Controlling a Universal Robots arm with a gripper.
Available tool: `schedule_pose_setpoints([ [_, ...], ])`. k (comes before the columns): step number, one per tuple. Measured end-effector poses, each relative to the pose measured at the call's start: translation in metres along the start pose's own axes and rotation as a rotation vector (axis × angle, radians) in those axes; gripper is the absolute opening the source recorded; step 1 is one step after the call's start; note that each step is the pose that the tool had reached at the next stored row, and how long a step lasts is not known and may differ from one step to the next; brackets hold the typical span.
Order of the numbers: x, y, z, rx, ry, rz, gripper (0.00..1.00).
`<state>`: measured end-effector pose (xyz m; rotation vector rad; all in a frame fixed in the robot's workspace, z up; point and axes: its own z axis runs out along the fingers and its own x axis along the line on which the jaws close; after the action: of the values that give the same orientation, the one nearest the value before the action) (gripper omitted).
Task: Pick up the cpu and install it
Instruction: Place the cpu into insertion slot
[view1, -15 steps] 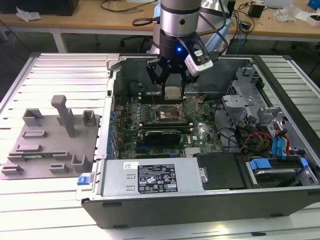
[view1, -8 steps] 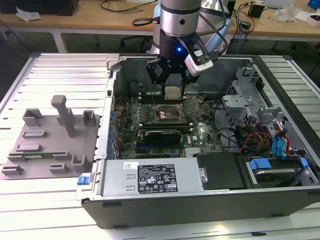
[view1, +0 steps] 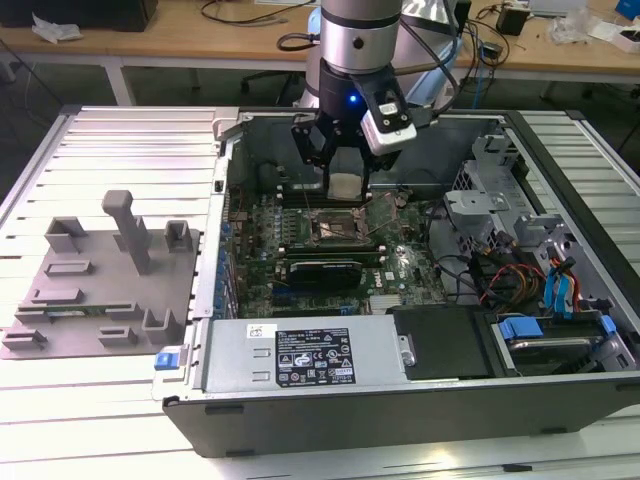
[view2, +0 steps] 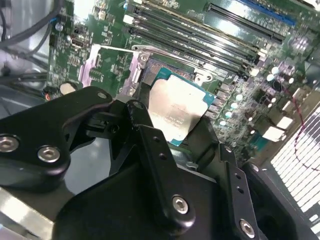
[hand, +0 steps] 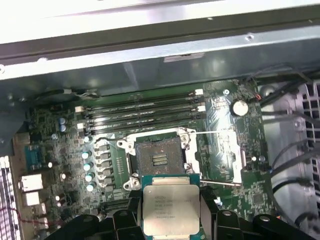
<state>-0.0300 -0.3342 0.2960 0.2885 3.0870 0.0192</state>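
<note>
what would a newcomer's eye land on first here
The black claw draws the eye first, gripping the silver cpu over the green board inside the open case, mid-scene in the exterior view. Close by the cpu, the empty socket waits with its metal frame swung open. A grey holder lies outside the case on the exterior view's left.

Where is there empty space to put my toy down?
The slatted table is bare on the near and far sides of the gray tray. Inside the computer case it is crowded, where the fingers hold the chip.
</note>
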Motion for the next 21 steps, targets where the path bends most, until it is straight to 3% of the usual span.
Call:
schedule_pose_setpoints([
  [3, 0.0, 0.0, 0.0002, 0.002, -0.0008, 0.049, 0.55],
  [8, 0.0, 0.0, 0.0007, 0.0077, -0.0032, 0.194, 0.55],
  [13, 0.0001, 0.0, 0.0012, 0.0112, -0.0045, 0.281, 0.55],
  [21, 0.0001, 0.0, 0.002, 0.0186, -0.0075, 0.466, 0.55],
])
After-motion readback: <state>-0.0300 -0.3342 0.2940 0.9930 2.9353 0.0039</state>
